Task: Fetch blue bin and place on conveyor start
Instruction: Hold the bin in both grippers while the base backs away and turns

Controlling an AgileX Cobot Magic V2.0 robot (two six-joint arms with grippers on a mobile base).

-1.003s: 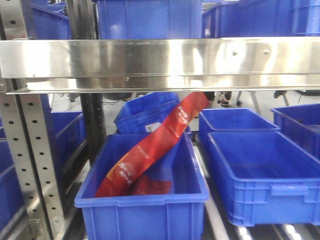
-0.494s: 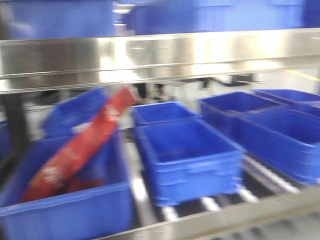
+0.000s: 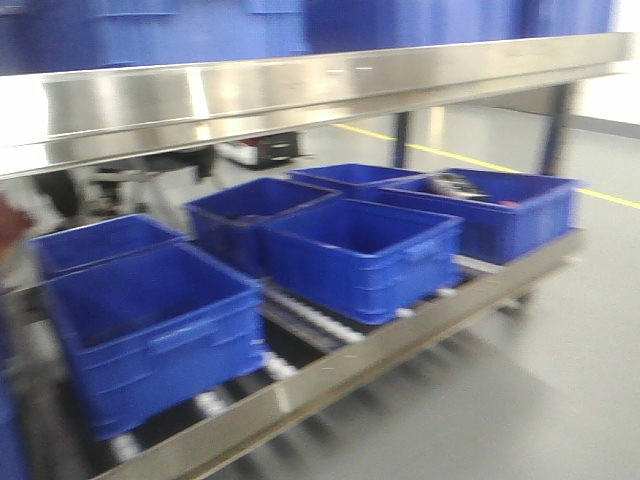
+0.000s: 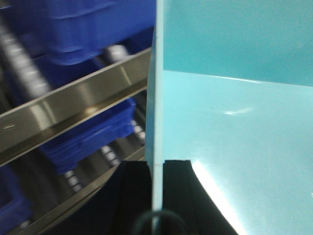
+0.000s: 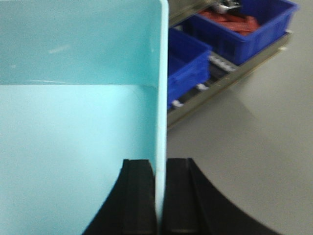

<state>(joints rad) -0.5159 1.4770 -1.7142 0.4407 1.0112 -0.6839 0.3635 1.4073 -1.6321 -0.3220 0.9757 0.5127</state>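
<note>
Blue bin [image 4: 234, 122] spans between the arms, left gripper [image 4: 155, 165] clamped on its left wall and right gripper [image 5: 160, 165] on its right; conveyor start is in no view.

Front view faces the roller rack [image 3: 300, 95] obliquely; wrist views — close-up — hug the blue bin [image 4: 234, 122]; rack shared.

blue bin [image 4: 234, 122]: 1 | roller rack [image 3: 340, 365]: 1 | lower-tier dark blue crates [image 3: 360, 255]: 6
</note>
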